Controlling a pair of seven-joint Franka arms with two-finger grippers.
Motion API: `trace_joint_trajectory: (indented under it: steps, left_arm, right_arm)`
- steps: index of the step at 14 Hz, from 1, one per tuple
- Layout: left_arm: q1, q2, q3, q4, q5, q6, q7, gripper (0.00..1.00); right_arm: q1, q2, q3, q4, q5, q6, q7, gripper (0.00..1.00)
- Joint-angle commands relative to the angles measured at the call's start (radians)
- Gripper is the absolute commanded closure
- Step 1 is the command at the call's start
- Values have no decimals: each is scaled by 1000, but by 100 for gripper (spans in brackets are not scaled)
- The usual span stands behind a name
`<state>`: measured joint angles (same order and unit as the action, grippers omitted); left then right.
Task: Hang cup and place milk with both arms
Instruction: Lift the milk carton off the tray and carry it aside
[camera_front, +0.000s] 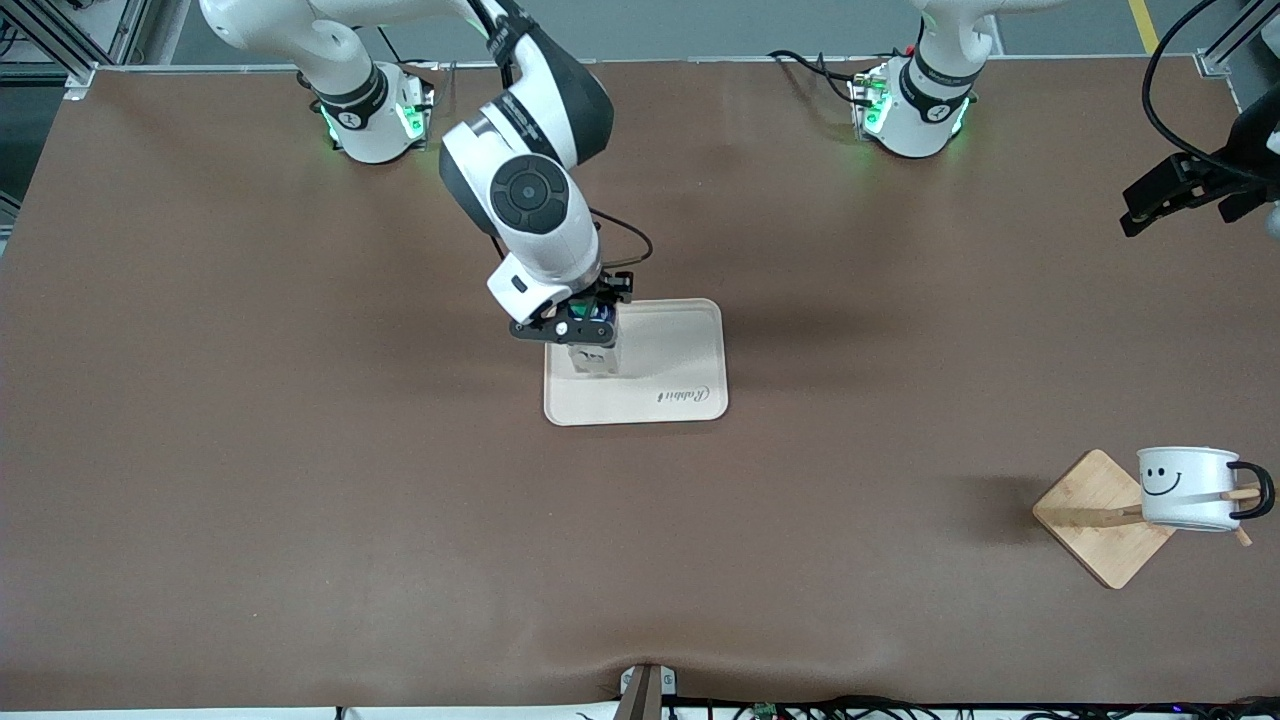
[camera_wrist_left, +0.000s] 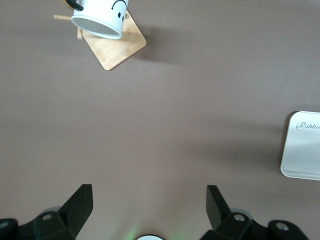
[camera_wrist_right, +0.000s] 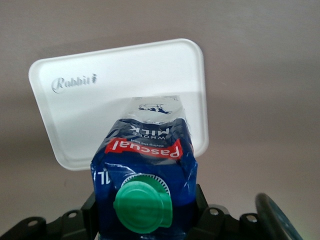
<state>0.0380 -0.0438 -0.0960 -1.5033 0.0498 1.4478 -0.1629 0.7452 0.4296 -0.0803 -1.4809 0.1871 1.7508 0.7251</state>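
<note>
My right gripper is shut on the milk, a blue carton with a green cap, and holds it upright by its top. The carton's base is at the cream tray, on the part toward the right arm's end; I cannot tell whether it touches. The right wrist view shows the milk between my fingers over the tray. The cup hangs by its handle on a wooden rack and shows in the left wrist view. My left gripper is open, empty and raised at its end of the table, wide apart in its own view.
The rack's square wooden base stands near the left arm's end, nearer the front camera than the tray. The tray's edge shows in the left wrist view. Brown table surrounds both. Cables run along the front edge.
</note>
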Motion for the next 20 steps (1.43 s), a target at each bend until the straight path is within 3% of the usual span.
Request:
trace_joint_trajectory:
  steps: [1,8,10,12,17,20]
  left_arm:
    - [-7,-10,1,-6,-18,9,-20,0]
    - [-6,-11,-4,-6,-16,16,-18,0]
    - [-4,-11,-4,-6,-16,17,-18,0]
    - [-1,-13,-4,-6,-16,17,-18,0]
    - [0,-21,-1,-6,-16,13,-18,0]
    - [2,-19,1,-6,-16,17,-18,0]
  right_arm:
    - [-90,-60,4,44,50,-175,22,100]
    - [-354,-134,2,27,51,-350,-82,100]
    - [-424,-144,-1,-28,-9,-359,-211,100]
    - [-493,-153,0,-102,-125,-311,-345,100]
    - [-706,-184,-7,-301,-175,-81,-729,100]
    - [-741,-186,-33,-344,-175,-45,-814,100]
